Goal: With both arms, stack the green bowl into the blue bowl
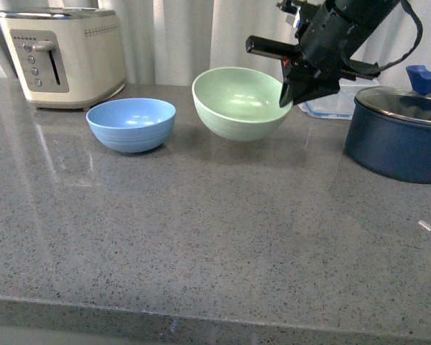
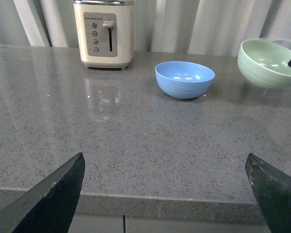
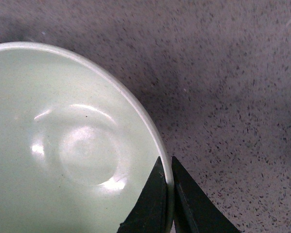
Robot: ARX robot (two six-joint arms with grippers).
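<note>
**Black right gripper (image 1: 288, 99) pinches pale mint-green round plastic bowl (image 1: 237, 108) by its rim**

At upper centre of the front view the green bowl tilts toward the camera. Its right rim is nipped between nearly closed fingers, one inside and one outside. The light sky-blue ridged round bowl (image 1: 131, 124) sits just left of it, apart, on the grey speckled stone counter (image 1: 215, 237). The left gripper (image 2: 164, 155) is spread wide, holding nothing. A cream toaster (image 1: 63, 54) stands upper left, its panel markings too small to read. A dark blue lidded pot (image 1: 395, 140) sits at the right edge.

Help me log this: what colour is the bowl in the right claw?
Pale mint-green bowl; front view shows it best.
</note>
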